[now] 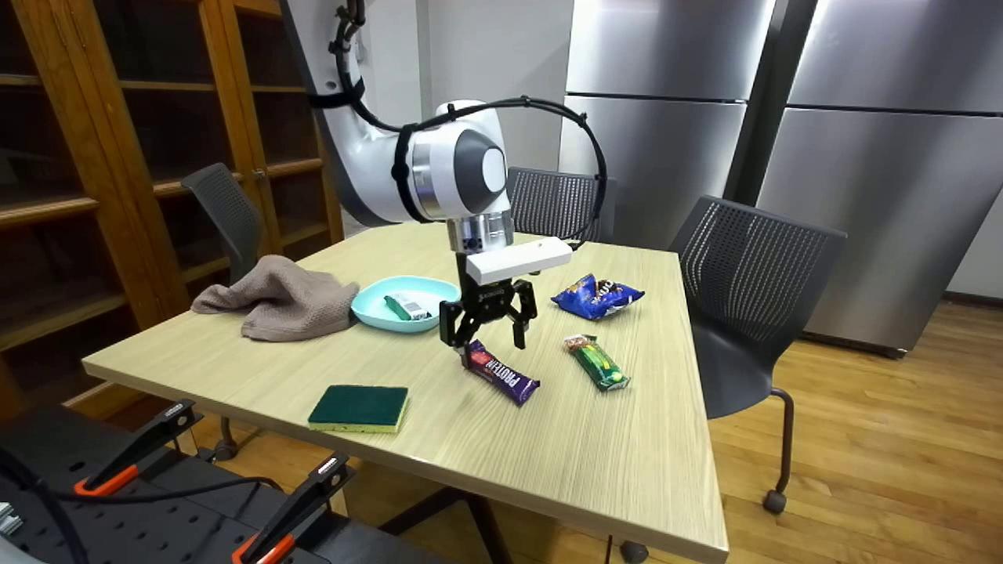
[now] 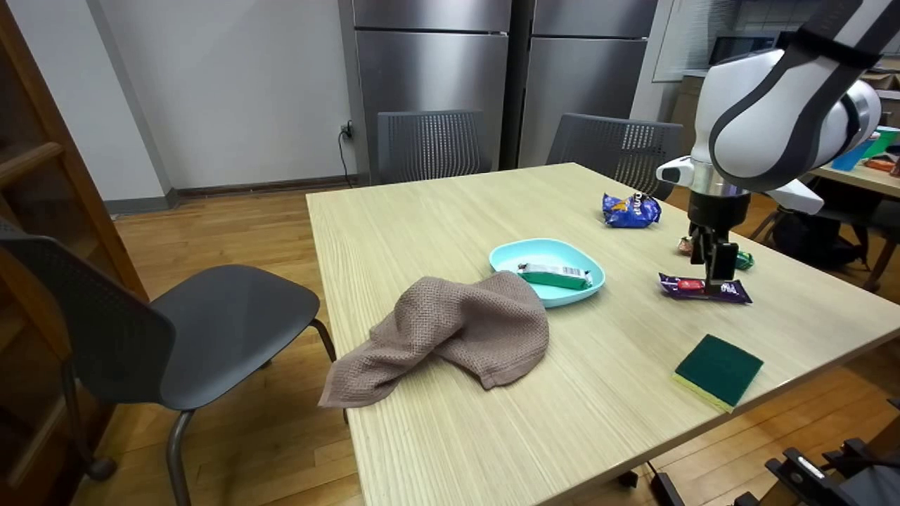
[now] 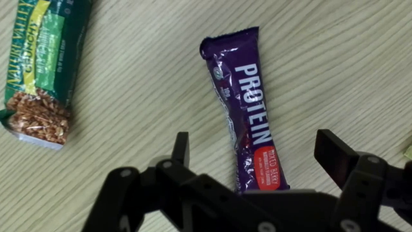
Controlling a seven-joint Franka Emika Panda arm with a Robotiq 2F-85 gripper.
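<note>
Surface point(image 2: 429, 232) carries the towel point(image 2: 450, 327) close beside the plate point(image 2: 540, 253), the sponge point(image 1: 358, 407) and granola bar point(image 3: 48, 71) well apart from the plate, and the protein bar point(image 3: 248, 112), flat, nearer the plate. Jaws stand spread wide astride the protein bar's red-labelled end, holding nothing. The protein bar should prove light, firm and slick; its middle, pinched across the long sides, looks a surer hold than the crimped ends. Only the wrist view makes its flavour legible; both exterior views add towel and plate.
</note>
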